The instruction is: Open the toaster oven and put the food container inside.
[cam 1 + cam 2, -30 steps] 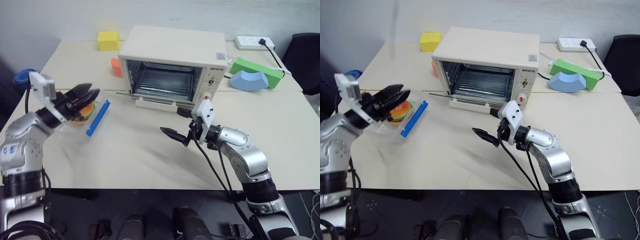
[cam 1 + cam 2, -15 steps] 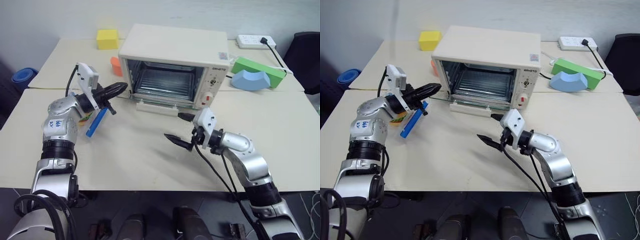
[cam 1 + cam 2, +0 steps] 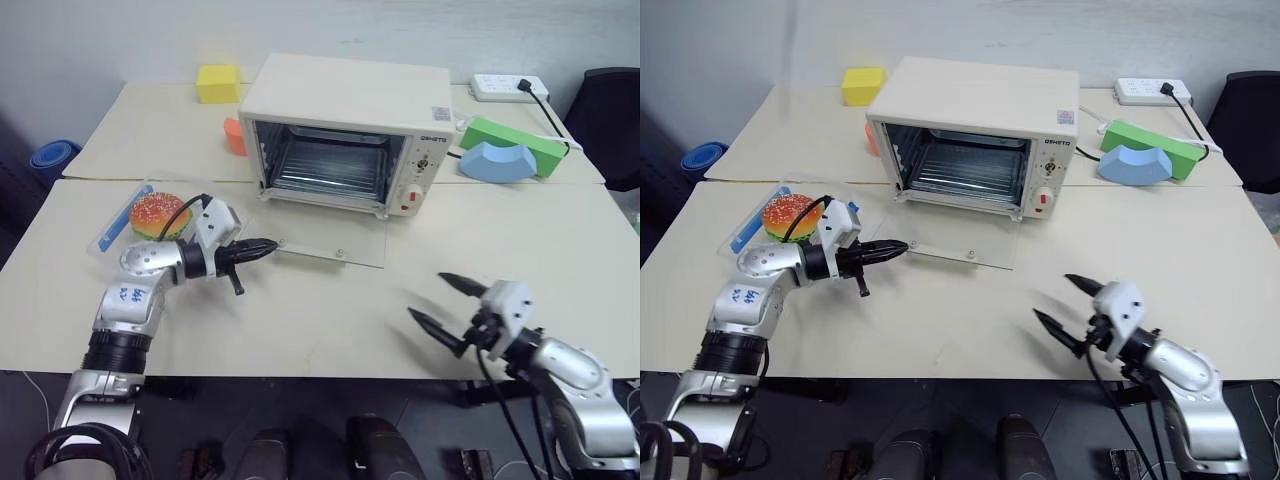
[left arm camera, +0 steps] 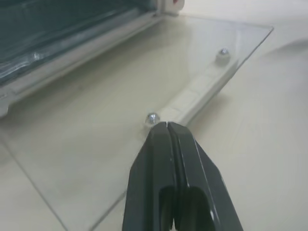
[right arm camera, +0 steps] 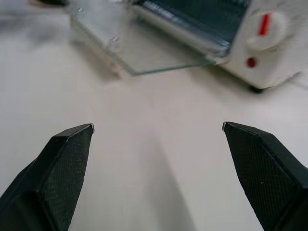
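— Beige tabletop [image 3: 300, 310] from the head view?
— Cream-white boxy toaster oven [image 3: 350, 125], glass door [image 3: 330, 240] flat open. Clear plastic food container [image 3: 150, 215] with toy hamburger sits left of it.
— Left wrist view?
— Left gripper [image 4: 166, 126], fingers together, at the door's white handle [image 4: 202, 91].
— Right wrist view?
— Right gripper [image 5: 158, 128], fingers wide apart, empty.
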`<state>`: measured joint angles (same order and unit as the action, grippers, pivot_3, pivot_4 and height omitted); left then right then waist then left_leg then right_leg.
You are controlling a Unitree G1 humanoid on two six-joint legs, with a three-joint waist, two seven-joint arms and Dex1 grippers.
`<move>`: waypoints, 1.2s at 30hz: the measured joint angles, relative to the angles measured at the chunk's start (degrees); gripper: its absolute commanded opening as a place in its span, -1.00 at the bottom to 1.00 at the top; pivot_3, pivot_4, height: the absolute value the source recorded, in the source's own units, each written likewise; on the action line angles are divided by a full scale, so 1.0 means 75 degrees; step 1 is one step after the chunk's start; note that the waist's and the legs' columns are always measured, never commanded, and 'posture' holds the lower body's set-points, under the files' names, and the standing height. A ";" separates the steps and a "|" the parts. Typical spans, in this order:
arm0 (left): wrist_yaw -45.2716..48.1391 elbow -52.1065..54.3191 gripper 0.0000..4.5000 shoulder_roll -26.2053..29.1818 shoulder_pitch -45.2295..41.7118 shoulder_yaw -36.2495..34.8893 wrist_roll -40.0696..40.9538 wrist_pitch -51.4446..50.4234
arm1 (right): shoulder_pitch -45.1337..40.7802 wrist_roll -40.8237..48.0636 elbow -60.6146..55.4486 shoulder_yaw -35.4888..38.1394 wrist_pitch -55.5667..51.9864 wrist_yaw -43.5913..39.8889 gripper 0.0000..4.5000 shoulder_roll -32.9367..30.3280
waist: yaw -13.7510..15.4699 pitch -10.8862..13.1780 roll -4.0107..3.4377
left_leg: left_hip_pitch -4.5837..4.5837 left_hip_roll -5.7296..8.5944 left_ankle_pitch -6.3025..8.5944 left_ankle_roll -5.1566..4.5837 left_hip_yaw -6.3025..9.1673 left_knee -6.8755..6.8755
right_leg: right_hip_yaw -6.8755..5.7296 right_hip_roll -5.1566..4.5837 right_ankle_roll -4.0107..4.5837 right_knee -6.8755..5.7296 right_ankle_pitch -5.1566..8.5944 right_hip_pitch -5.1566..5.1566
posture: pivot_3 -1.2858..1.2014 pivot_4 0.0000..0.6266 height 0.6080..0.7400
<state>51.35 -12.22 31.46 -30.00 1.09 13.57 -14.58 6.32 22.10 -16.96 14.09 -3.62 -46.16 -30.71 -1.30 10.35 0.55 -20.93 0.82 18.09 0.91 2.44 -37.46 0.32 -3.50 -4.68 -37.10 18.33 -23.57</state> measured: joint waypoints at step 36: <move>-0.6001 0.4436 0.99 0.0510 0.5216 -0.6678 0.6608 -0.4649 | -0.1980 0.1135 0.1236 -0.1402 0.0769 -0.2489 1.00 0.0270 | 0.0266 -0.0010 0.0012 | 0.0003 -0.0020 0.0015 -0.0001 0.0026 0.0014 | -0.0009 -0.0006 0.0007 0.0034 0.0002 0.0012 | 0.03 -0.52 1.00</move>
<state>6.34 21.05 35.28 9.12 -49.00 63.13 -49.44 -8.53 30.61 -7.70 3.57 2.15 -64.83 -28.68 0.69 10.28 0.63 -20.91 0.67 18.20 0.91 2.63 -37.36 0.25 -3.54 -4.63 -36.85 18.34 -23.47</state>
